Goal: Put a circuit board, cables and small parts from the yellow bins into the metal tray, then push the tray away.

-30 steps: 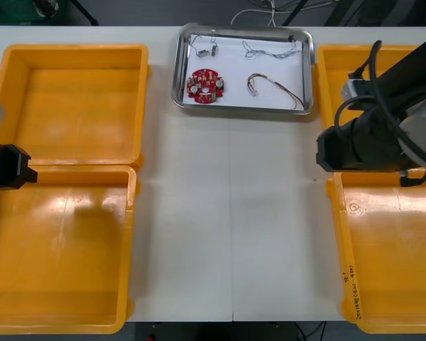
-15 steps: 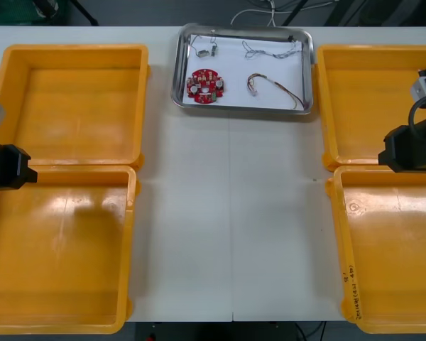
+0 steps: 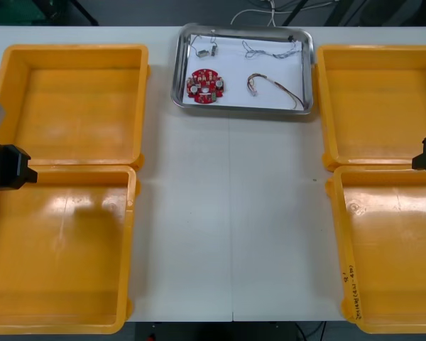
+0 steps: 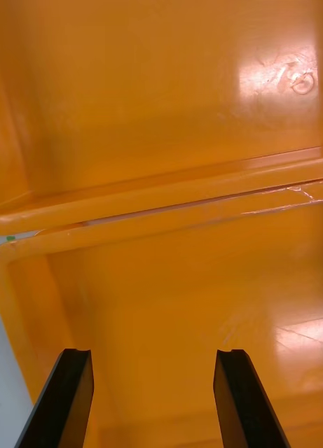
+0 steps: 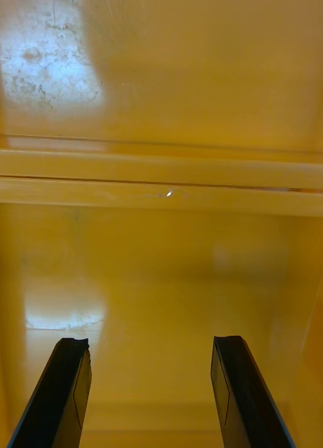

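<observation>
The round red circuit board and thin cables lie in the shiny metal tray at the table's far edge; the left gripper and right gripper hang over yellow plastic bins, fingers apart.

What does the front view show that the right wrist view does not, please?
The front view adds the tray at the table's far edge, holding a board, cables and small parts. It also adds the two left bins and the left arm at the left edge. The right wrist view adds the right tool, open and holding nothing, above a bin floor. Both show the two right bins, rims side by side.
</observation>
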Motion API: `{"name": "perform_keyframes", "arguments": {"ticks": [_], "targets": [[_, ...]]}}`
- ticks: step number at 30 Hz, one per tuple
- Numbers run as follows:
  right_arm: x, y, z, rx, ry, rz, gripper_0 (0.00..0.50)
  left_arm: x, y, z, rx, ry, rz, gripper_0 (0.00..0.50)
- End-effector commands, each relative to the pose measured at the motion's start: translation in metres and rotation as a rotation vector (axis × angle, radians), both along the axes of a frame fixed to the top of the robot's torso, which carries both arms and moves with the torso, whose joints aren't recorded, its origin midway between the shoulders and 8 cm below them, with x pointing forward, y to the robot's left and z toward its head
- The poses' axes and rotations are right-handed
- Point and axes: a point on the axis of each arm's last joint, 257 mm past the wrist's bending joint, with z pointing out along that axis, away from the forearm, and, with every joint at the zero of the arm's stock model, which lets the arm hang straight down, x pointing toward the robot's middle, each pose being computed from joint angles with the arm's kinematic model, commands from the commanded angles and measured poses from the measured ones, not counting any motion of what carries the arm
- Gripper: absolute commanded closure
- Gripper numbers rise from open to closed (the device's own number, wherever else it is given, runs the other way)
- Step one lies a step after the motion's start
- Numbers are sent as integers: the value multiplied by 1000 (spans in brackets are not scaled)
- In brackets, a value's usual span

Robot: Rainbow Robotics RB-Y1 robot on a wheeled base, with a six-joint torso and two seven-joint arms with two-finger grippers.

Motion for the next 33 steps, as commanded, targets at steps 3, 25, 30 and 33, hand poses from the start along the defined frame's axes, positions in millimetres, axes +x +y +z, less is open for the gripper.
{"name": "perform_keyframes", "arguments": {"ticks": [3,25,30,33], "targets": [[-1,-36,7,-71,-33,4,0,-3,1,7,8,-23,-19,0],[-10,-84,-9,-97,-4,28,0,-3,1,7,8,-23,-19,0],[-6,-88,-7,-119,-24,47,0,-3,1,7,8,-23,-19,0],[-7,-89,-5,-122,-20,51,0,-3,1,7,8,-23,-19,0]]}}
